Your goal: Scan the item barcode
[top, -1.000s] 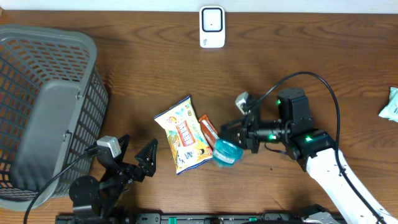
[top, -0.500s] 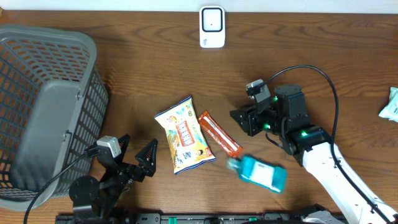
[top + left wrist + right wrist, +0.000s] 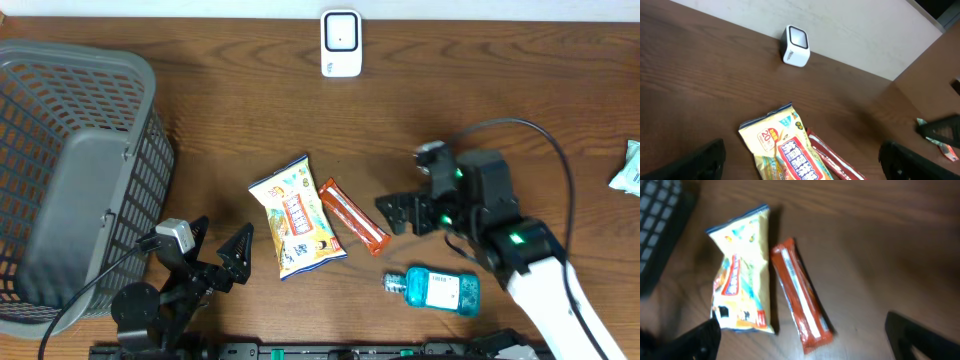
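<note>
Condition: the right end effector stands fully open and holds nothing. The left end effector is also wide open and empty, near the front edge of the surface.

Item location: four items lie flat on the surface, none held.
- The bottle lies on its side, near the front edge, just beside the right arm.
- The bar lies directly ahead of the right end effector, touching the bag.

The scanner stands at the far edge, well apart from all four.

Step in hand, as judged: pick up one item for scanning.
1. Choose one item only. The bar is nearest the open jaws.
2. Approach across its narrow width, clear of the bag, so the bag is not dragged.
3. Close on the wrapper body, not on its crimped end.
4. No barcode is legible in these views. Expect to turn the item before the scanner's window.
</note>
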You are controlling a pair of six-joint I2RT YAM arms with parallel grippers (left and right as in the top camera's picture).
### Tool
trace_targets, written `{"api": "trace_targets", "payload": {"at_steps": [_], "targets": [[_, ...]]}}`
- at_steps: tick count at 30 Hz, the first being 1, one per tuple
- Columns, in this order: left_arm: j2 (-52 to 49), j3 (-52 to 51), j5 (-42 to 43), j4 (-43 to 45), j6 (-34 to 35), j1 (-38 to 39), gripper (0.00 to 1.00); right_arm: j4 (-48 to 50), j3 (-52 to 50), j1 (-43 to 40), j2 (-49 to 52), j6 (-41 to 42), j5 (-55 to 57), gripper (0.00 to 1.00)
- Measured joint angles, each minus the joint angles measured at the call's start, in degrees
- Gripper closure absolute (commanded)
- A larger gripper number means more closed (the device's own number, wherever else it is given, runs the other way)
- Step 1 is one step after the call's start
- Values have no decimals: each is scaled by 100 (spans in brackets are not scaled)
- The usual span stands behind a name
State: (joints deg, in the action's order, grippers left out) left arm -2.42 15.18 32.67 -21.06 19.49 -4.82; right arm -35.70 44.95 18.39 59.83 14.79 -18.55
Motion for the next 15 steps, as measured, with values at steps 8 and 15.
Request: {"api": "trace_targets", "payload": {"at_steps": [8,15], "targets": [[0,0,2,-2,0,0,2,-2221,24,0,-195,1856,535,99],[0,0,2,-2,0,0,2,-2686,-321,0,-166,2566,938,99]]}}
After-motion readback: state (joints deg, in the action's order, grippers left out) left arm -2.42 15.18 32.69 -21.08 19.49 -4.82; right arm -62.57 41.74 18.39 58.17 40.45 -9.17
